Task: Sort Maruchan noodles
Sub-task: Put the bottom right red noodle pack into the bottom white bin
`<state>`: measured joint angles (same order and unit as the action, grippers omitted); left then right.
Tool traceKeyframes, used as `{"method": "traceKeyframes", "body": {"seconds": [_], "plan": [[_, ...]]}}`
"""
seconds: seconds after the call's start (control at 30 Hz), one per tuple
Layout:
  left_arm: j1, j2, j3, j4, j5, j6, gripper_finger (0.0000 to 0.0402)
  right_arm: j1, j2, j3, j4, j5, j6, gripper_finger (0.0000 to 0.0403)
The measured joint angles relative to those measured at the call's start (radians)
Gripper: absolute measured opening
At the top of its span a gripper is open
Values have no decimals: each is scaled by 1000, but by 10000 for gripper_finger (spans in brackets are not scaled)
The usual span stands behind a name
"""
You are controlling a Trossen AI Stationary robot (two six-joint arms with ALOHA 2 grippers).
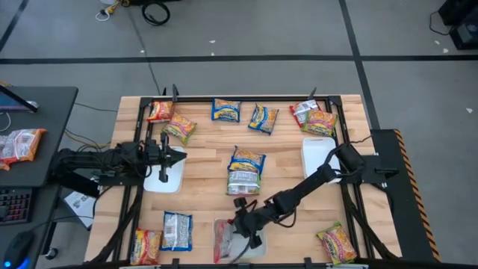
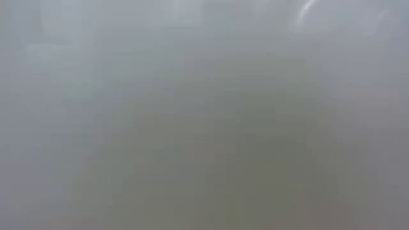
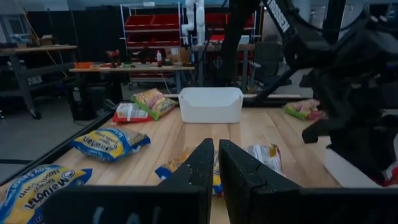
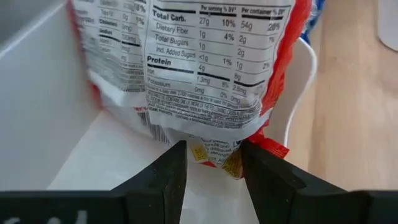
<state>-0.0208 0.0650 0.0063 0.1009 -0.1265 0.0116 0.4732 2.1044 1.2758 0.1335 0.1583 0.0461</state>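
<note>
High view shows the right hand (image 1: 247, 224) reaching to the near edge of the worktop (image 1: 284, 157), over a white tray (image 1: 255, 243) holding a red-and-silver noodle packet (image 1: 222, 240). Right wrist view shows that packet (image 4: 205, 68) hanging between the parted fingers (image 4: 171, 174), its lower edge just at their tips above the tray floor; whether they pinch it I cannot tell. Left hand (image 1: 178, 157) rests clenched and empty over another white tray (image 1: 166, 179). Other packets (image 1: 246, 160) lie scattered around.
</note>
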Motion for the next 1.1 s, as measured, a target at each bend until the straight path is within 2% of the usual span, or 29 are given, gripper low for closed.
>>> {"method": "traceKeyframes", "body": {"seconds": [0.3, 0.67, 0.87, 1.1], "plan": [[0, 0, 0, 4, 0, 0, 32, -49, 22, -5, -98, 130, 36, 157], [0, 0, 0, 5, 0, 0, 32, -18, 13, -5, -97, 128, -18, 158], [0, 0, 0, 5, 0, 0, 32, 2, -44, -5, -94, 128, -43, 158], [0, 0, 0, 4, 0, 0, 32, 5, -115, -5, -95, 119, 92, 159]]}}
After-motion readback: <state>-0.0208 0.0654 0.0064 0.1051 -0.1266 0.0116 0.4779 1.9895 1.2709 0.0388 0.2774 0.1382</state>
